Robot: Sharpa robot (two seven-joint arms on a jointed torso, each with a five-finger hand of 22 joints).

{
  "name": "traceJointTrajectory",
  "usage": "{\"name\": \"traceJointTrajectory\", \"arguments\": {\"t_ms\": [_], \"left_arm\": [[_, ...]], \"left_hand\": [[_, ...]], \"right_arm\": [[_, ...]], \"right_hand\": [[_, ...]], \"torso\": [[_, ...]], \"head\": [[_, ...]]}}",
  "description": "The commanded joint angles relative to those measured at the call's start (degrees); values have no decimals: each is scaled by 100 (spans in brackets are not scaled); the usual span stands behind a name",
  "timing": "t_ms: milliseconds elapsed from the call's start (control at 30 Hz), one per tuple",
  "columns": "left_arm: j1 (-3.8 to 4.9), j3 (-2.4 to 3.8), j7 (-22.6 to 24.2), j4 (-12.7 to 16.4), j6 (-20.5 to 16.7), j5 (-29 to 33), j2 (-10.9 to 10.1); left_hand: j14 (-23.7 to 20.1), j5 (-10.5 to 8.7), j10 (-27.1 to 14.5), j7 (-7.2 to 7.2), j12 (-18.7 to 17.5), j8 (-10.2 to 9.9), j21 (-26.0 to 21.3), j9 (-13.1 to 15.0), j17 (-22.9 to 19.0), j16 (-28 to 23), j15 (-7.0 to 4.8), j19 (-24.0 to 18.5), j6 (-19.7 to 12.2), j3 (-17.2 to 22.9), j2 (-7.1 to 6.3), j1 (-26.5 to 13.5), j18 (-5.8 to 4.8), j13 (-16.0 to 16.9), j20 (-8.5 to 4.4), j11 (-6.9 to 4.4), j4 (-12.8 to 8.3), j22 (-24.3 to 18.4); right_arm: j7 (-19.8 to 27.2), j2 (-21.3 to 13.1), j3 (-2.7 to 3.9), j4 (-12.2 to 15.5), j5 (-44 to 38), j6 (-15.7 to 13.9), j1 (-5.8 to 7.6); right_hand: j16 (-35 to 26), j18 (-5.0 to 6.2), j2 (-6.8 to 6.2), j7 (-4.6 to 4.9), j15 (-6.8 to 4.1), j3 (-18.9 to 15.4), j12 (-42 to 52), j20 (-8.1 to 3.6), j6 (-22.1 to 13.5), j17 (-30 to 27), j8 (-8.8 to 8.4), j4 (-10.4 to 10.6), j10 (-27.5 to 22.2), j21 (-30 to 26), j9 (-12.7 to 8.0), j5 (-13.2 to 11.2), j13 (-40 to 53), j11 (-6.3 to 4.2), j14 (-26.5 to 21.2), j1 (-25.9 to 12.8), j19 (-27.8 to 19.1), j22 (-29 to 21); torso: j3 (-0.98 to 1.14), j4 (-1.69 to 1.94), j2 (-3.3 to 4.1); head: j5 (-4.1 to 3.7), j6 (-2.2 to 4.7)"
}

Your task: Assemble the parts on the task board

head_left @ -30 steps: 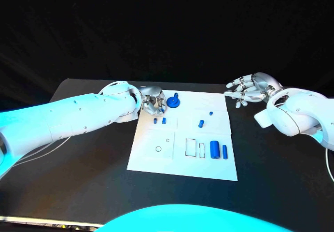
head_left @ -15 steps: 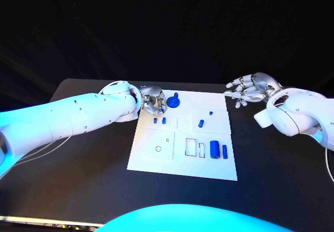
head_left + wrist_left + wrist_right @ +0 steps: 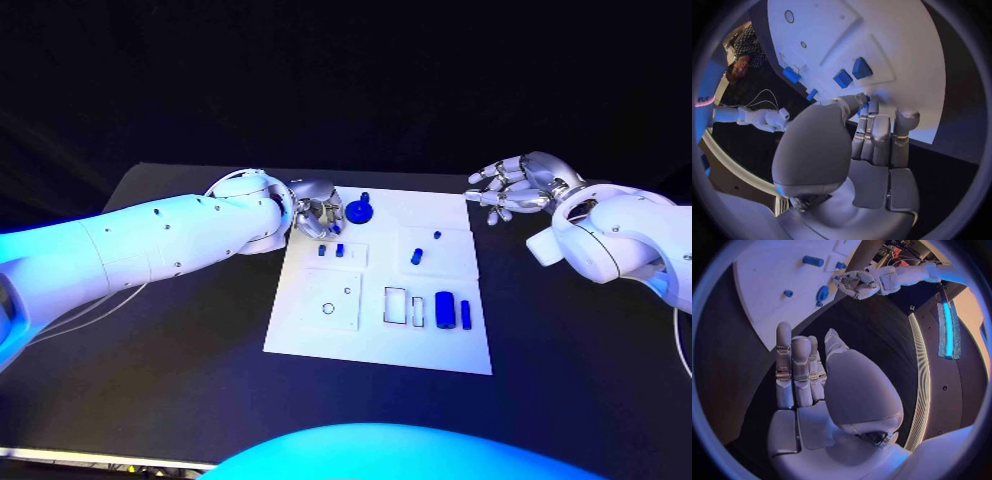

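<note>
The black table (image 3: 173, 360) carries the white task board (image 3: 368, 345), which lies flat near its middle, long side running away from the robot. On the board sit small blue parts, among them a round piece (image 3: 358, 211) at the far edge and 2 bars (image 3: 453, 310) side by side.

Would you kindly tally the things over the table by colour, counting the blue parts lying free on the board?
Blue parts: 7
White board: 1
Silver hands: 2, left hand and right hand
Total: 10
A blue speck at the left fingertips is uncounted.
</note>
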Motion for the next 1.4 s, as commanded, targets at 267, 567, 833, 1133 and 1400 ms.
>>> {"name": "traceJointTrajectory", "arguments": {"t_ms": [267, 567, 833, 1133, 1400], "left_arm": [[-4, 2, 32, 7, -6, 88, 13], [-6, 2, 4, 7, -14, 99, 4], [-7, 2, -11, 2, 13, 107, -2], [-7, 2, -19, -5, 36, 143, -21], [-9, 2, -32, 6, 47, 198, -28]], "left_hand": [[-7, -4, 1, 2, -67, -68, -14, -16, 13, -4, 25, -26, -83, 7, -29, -83, -19, 11, 7, 46, -14, 21], [-11, -2, -20, 18, -101, -129, -23, -34, 3, -1, 37, -36, -157, 5, -58, -137, -17, 20, 16, 61, -4, 9], [-26, -2, -36, 26, -146, -272, -40, -87, -21, -1, 53, -51, -359, 16, -106, -191, -12, 45, 30, 75, -7, -9], [-57, -2, -62, -21, -192, -445, -69, -169, -67, -11, 63, -78, -630, 13, -145, -229, -4, 76, 39, 86, -4, -41], [-66, -7, -81, -8, -201, -461, -78, -182, -79, -14, 71, -84, -652, -11, -152, -270, -2, 87, 41, 96, 23, -50]], "right_arm": [[24, 13, 1, -5, -47, 96, -13], [20, 13, 1, -14, -36, 121, -22], [19, 14, 1, -19, -31, 128, -39], [19, 11, 1, -18, -30, 126, -43], [22, 14, 1, -18, -30, 127, -45]], "right_hand": [[-30, 70, 9, 16, -11, -12, -18, -19, -37, 7, 25, -17, 4, -22, -6, -13, -5, -44, 38, 19, 38, -6], [-58, 70, 14, 15, -11, -15, -10, -20, -42, 14, 34, -14, 7, -48, -13, -13, -29, -44, 50, 12, 58, -24], [-58, 70, 14, 15, -11, -15, -10, -20, -42, 14, 34, -14, 7, -48, -13, -13, -29, -44, 50, 12, 58, -24], [-68, 69, 10, 16, -11, -19, -9, -20, -44, 13, 36, -14, 6, -55, -15, -13, -35, -44, 50, 9, 62, -29], [-68, 69, 10, 16, -11, -19, -9, -20, -44, 13, 36, -14, 6, -55, -15, -13, -35, -44, 50, 9, 62, -29]], "torso": [[2, 3, 4], [7, -7, 6], [6, 1, 6], [4, -3, 7], [2, -2, 6]], "head": [[17, 21], [13, 11], [10, 13], [9, 10], [9, 6]]}}
